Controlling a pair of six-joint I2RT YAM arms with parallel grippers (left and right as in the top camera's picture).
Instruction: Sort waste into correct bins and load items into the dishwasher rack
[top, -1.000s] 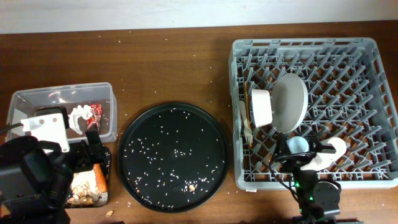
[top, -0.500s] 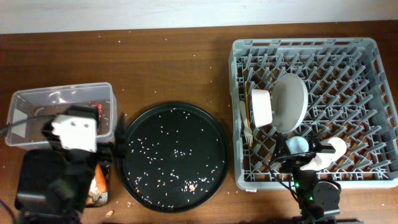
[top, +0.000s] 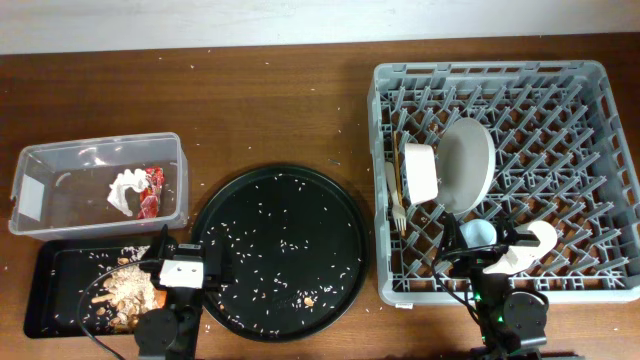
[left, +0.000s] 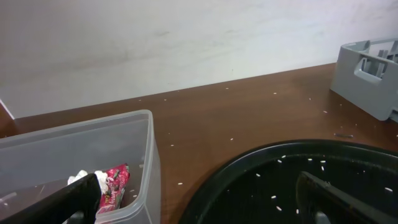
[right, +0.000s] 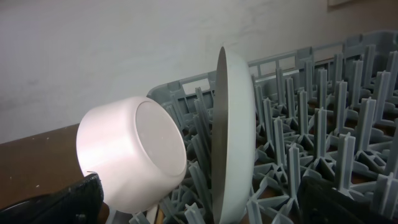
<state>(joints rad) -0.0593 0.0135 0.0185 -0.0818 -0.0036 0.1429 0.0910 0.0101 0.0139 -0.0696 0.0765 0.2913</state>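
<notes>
While the tub (top: 100, 140), at 11 o'clock of the left pincer (left: 198, 180), holds tissue (top: 125, 187) and wrapper (top: 152, 190), and the black tray (top: 45, 290) at 9 o'clock holds scraps (top: 125, 283), that pincer hangs released, empty. A stray scrap (top: 310, 298) on the round tray (top: 280, 200) lies at its 5 o'clock; the left arm is nearer. Right pincer (right: 199, 190), released and empty, faces bowl (right: 130, 155) and plate (right: 233, 124) in the rack (right: 280, 59).

The left hand (left: 196, 190) and the right hand (right: 199, 186) both sit low and level, jaws spread wide apart, gripping nothing.
</notes>
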